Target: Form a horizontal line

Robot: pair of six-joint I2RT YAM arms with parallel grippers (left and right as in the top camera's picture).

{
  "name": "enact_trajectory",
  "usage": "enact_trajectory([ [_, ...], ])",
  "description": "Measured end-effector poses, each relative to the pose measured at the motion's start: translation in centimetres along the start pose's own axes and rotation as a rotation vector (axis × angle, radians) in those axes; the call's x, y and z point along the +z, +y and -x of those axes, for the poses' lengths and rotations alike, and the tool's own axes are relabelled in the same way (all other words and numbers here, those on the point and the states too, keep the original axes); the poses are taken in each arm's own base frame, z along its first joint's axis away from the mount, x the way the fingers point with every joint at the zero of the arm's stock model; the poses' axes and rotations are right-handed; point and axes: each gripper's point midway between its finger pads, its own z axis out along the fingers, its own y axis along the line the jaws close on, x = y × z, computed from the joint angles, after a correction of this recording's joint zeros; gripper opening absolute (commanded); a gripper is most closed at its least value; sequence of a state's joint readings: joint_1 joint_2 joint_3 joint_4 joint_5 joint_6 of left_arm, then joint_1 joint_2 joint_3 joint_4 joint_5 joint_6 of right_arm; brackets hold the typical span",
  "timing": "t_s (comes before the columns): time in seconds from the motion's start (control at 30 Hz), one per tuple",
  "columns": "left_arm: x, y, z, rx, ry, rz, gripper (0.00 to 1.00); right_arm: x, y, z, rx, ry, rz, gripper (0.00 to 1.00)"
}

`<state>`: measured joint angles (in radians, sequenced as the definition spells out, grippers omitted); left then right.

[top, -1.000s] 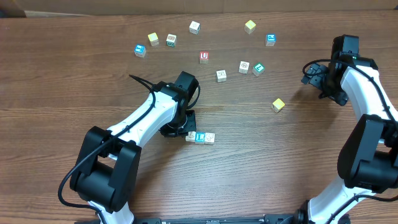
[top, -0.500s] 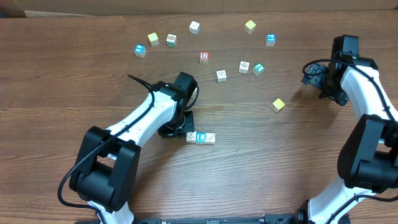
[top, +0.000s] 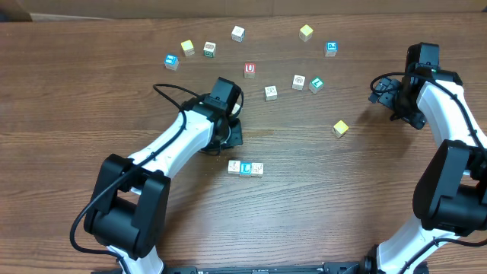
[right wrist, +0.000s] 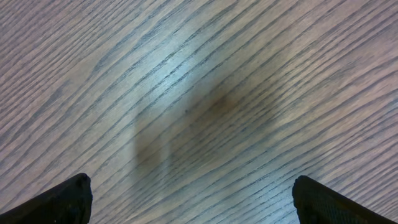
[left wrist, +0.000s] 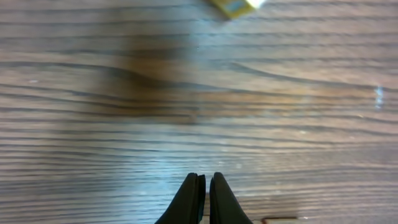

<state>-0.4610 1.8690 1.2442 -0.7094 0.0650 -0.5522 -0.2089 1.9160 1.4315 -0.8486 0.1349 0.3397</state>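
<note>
The horizontal line is a short row of three touching letter cubes, a blue "L" cube between two pale ones, on the wooden table below centre. My left gripper is shut and empty, up and to the left of the row and apart from it. In the left wrist view its fingers are pressed together over bare wood, and the row's edge just shows at the bottom of that view. My right gripper is open and empty at the far right; its fingertips show at the lower corners of the right wrist view.
Loose cubes lie scattered at the back: a red "U" cube, a pale cube, blue cubes, and plain yellow cubes. One yellow cube shows at the top of the left wrist view.
My left gripper has drawn back up and away from the left end of the row, which stays in place. The right arm has not moved.
</note>
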Motion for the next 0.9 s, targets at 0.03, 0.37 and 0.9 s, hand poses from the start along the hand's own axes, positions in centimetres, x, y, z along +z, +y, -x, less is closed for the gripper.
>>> enact_trajectory([
  [0.03, 0.0, -0.2, -0.2, 0.007, 0.002, -0.003, 0.07, 0.0, 0.0, 0.0, 0.000, -0.001, 0.001, 1.00],
  [0.37, 0.1, -1.7, -1.2, 0.049, 0.012, -0.014, 0.04, 0.0, 0.0, 0.0, 0.000, 0.000, 0.001, 1.00],
  [0.9, 0.1, -1.6, -0.2, 0.049, -0.031, 0.001, 0.04, 0.0, 0.0, 0.0, 0.001, -0.001, 0.001, 1.00],
])
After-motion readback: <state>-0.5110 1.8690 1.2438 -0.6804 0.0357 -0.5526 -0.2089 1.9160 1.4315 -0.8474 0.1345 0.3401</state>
